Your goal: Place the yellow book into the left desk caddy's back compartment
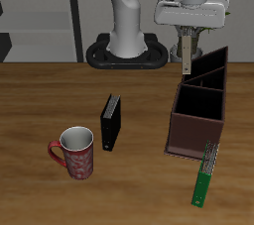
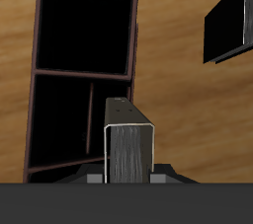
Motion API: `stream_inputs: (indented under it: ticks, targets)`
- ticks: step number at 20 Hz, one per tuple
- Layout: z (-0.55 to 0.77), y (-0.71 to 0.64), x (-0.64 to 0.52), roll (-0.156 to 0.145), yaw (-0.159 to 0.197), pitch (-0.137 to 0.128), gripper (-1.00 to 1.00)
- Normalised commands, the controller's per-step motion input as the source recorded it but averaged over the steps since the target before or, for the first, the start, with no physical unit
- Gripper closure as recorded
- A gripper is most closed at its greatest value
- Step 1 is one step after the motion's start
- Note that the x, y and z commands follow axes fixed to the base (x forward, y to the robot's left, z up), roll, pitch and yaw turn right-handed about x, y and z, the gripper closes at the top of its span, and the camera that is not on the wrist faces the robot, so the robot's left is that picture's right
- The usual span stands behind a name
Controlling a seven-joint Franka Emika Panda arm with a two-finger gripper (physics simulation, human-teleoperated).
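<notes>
My gripper [image 1: 187, 33] is shut on the yellow book [image 1: 187, 56], a thin grey book with a tan edge. It hangs upright below the fingers, above the back part of the left desk caddy [image 1: 193, 135], a dark reddish-brown open box. In the wrist view the book [image 2: 130, 147] stands straight out from the gripper [image 2: 129, 177]. Below it the caddy [image 2: 40, 31] shows several dark sections split by partitions. The book is held over the section closest to the gripper. I cannot tell which section is the narrow back compartment.
A black book [image 1: 111, 122] stands upright mid-table and also shows in the wrist view [image 2: 227, 26]. A red-and-white mug [image 1: 76, 153] stands nearer the table's front edge. A long green book [image 1: 205, 174] stands in front of the caddy. The robot's base [image 1: 127, 51] is at the back.
</notes>
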Motion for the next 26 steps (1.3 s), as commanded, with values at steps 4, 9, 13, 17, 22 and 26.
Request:
stream_inputs:
  ticks: [4, 9, 13, 17, 22, 26]
  targets:
    - [-0.04, 0.28, 0.11, 0.046, 0.009, 0.005, 1.00]
    - [-0.02, 0.17, 0.14, 0.017, 0.001, 0.007, 1.00]
    - [-0.01, 0.12, 0.13, 0.015, -0.004, 0.007, 1.00]
    - [0.00, 0.13, 0.12, 0.015, -0.008, 0.006, 1.00]
    - [-0.08, 0.16, 0.12, 0.021, -0.002, 0.016, 1.00]
    - [-0.13, 0.18, 0.07, 0.036, -0.005, 0.021, 1.00]
